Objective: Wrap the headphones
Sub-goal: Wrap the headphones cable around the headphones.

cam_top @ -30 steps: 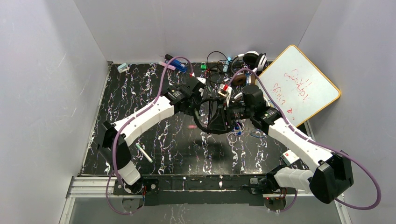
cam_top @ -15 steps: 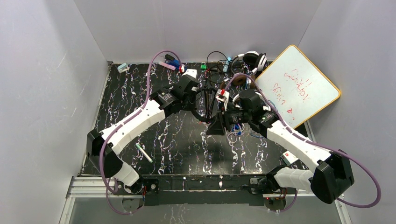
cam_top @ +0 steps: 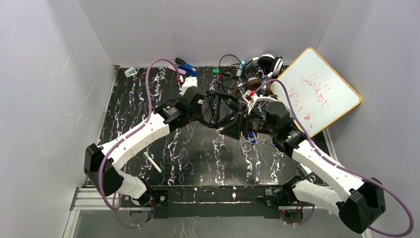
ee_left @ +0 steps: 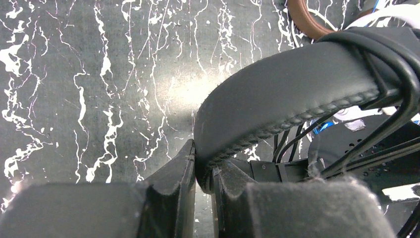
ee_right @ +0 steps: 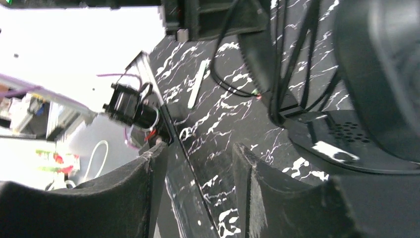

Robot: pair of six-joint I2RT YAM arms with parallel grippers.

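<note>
The black headphones hang above the table's middle, between my two grippers. My left gripper is shut on their padded headband, which sits pinched between the jaws; the thin black cord loops round the band. My right gripper is open, right beside a black ear cup, with only table showing between its fingers. Cord loops hang ahead of it. The white headphones and the brown-cupped ones lie at the back.
A whiteboard with red writing leans at the back right. A tangle of cables and small bits lies along the back edge, with markers and a pale blue item. A white pen lies front left.
My left arm has swung leftward, still holding the headband. The headset has turned from hanging toward the front to lying across between the grippers. My right arm has shifted a little to the right.
</note>
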